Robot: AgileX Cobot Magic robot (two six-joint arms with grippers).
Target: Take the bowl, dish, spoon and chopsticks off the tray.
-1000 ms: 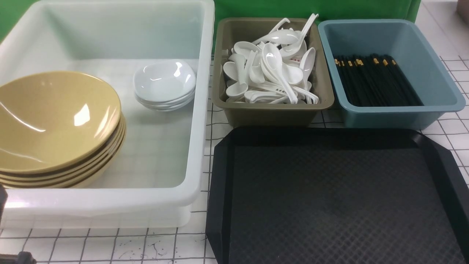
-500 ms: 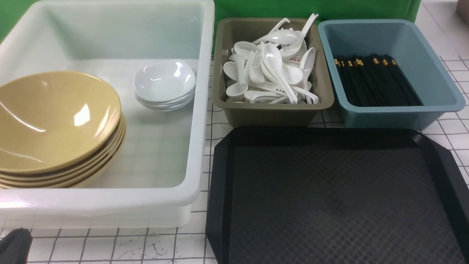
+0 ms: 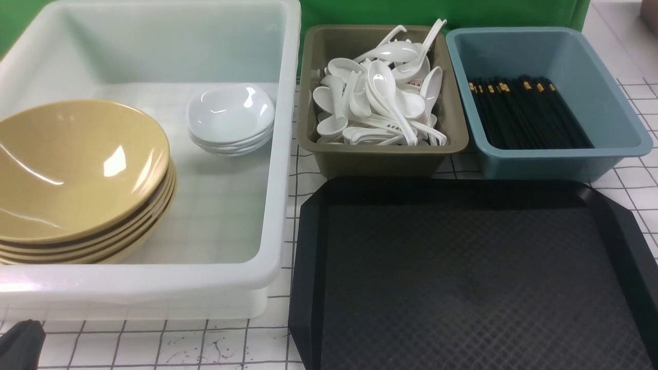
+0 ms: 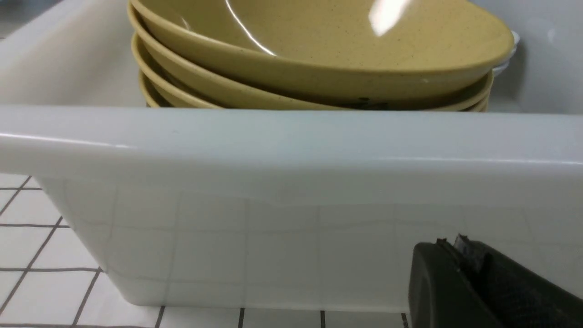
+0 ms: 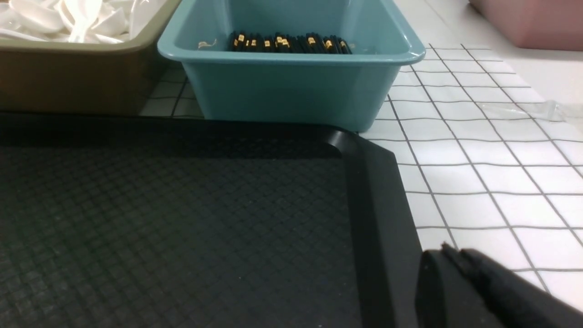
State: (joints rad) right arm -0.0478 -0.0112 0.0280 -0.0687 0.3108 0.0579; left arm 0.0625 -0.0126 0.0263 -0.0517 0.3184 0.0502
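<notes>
Presently the tray (image 3: 473,277) lies bare on the grid-lined table (image 3: 154,349), long axis left-right. Bowl (image 3: 77,164) tops a yellow stack in the white tub (image 3: 277,169), left of tray; dish (image 3: 230,112) stack behind it. Spoons (image 3: 383,100) heaped in brown bin (image 3: 380,159). Chopsticks (image 3: 529,113) in blue bin (image 3: 555,162), gold bands at the far end. Left gripper (image 4: 460,248) low beside tub wall, right gripper (image 5: 455,259) at tray's right rim; left jaws shut, right jaw state cannot be told.

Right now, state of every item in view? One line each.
tray: bare, nothing on it
white tub: holds both stacks
yellow bowls: stacked, upright
white dishes: stacked, upright
brown bin: piled with white spoons
blue bin: black chopsticks lying flat
left tool: low beside tub, holding nothing visible
right tool: over tray corner
</notes>
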